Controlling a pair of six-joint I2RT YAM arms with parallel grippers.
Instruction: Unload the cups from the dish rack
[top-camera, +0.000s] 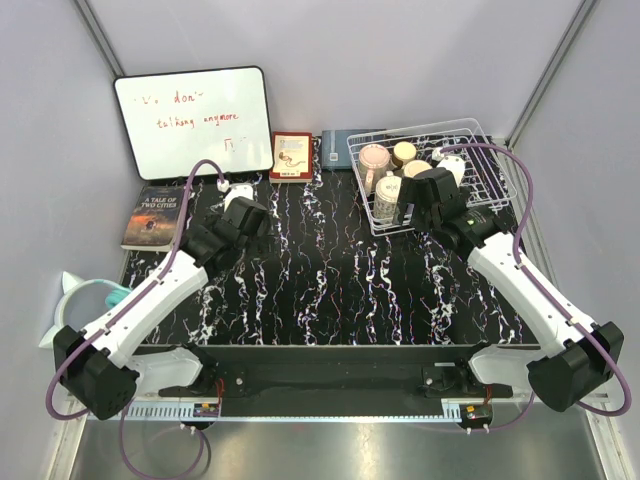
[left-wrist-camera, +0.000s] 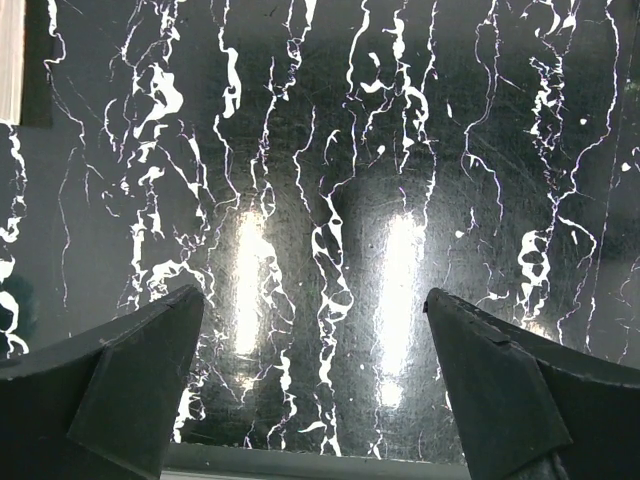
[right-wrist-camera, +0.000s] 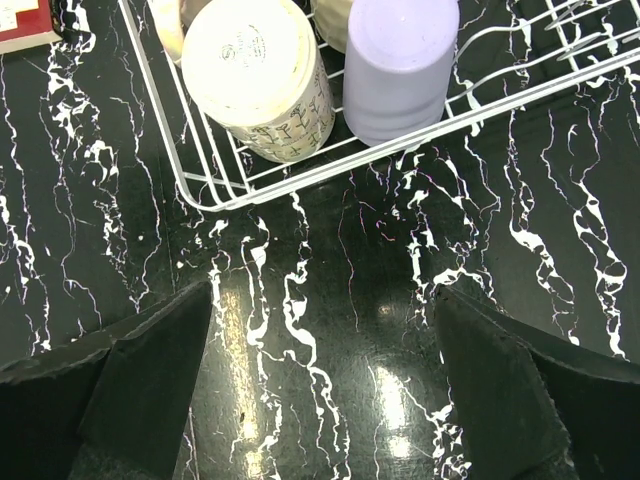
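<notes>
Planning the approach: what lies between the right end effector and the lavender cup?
Right wrist view: only bare table and the dish rack's wire wall, between right end effector and lavender cup.

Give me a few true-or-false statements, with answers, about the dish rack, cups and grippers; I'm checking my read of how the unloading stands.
1. The white wire dish rack holds several small cups. True.
2. The right gripper is shut on the lavender plastic cup. False: it is open and empty, above the black marbled mat just short of the rack.
3. The left gripper is open over bare mat. True.
4. The lavender cup stands outside the rack. False: it sits inside, next to a cream printed cup.
</notes>
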